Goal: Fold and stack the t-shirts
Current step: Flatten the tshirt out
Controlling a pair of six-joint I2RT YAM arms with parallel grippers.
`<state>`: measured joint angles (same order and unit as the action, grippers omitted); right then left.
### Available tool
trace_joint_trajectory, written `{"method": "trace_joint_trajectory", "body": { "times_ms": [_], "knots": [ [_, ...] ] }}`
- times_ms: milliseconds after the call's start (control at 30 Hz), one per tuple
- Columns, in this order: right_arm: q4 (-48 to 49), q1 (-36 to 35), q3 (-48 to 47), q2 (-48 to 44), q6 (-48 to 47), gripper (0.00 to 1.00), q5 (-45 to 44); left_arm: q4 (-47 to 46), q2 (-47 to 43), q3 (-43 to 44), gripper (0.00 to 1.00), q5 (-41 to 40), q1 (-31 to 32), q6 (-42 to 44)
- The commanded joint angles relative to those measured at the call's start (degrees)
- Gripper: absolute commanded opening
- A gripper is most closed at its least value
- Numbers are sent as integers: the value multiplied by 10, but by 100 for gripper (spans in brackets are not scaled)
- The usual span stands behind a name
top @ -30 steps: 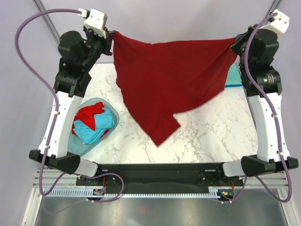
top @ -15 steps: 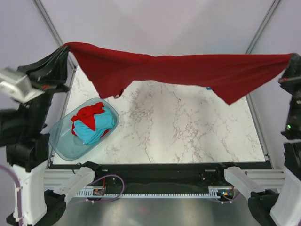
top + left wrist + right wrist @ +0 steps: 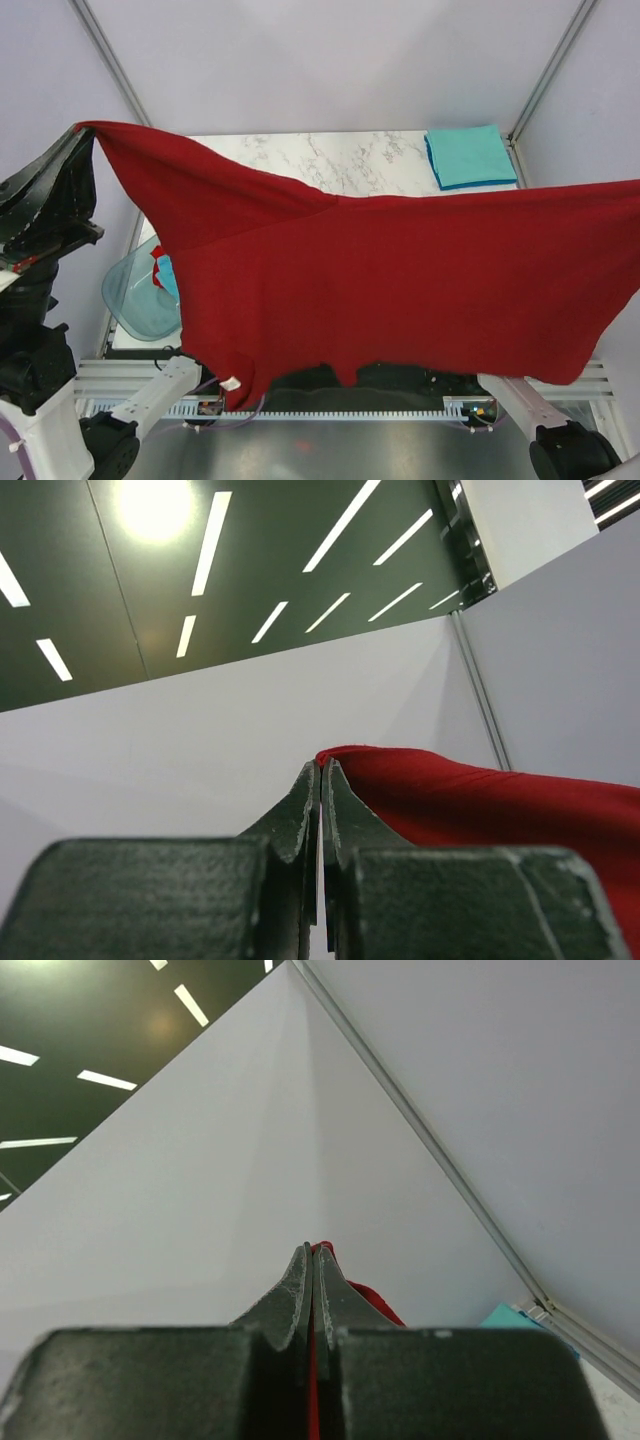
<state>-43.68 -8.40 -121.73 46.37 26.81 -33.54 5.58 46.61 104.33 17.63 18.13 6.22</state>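
One dark red t-shirt (image 3: 400,270) hangs in the air as a taut sheet, high above the desk (image 3: 350,160) and close under the overhead camera, so it hides most of the marble. Its long axis runs left to right along the top edge, from one pinched corner to the other. The rest drops from that line toward the near edge, with the white neck label (image 3: 232,383) at the bottom left.

The left fingers (image 3: 290,815) are pressed together on the left corner, and red cloth trails off to their right in the wrist view. The right fingers (image 3: 285,1300) are clamped on a sliver of red. From overhead that end runs out of frame, so I can't see that gripper there. Each arm has its own end and neither is nearer.

I judge the next move is to lay the shirt flat, and the desk lies below and beyond the hanging cloth. A folded teal t-shirt (image 3: 470,157) sits at the far right corner, well apart. The basin (image 3: 125,300), with a bit of teal and red cloth inside, peeks out at left.
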Motion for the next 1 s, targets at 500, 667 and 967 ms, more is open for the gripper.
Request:
{"method": "trace_joint_trajectory", "body": {
  "times_ms": [500,667,967],
  "knots": [
    [377,8,397,239,-108,0,-40,-107,375,-92,2,-1,-13,181],
    [499,40,500,338,-82,0,15,-160,472,-153,2,38,-36,175],
    [632,82,474,557,-52,0,203,-191,668,-74,2,62,-49,176]
  ]
}}
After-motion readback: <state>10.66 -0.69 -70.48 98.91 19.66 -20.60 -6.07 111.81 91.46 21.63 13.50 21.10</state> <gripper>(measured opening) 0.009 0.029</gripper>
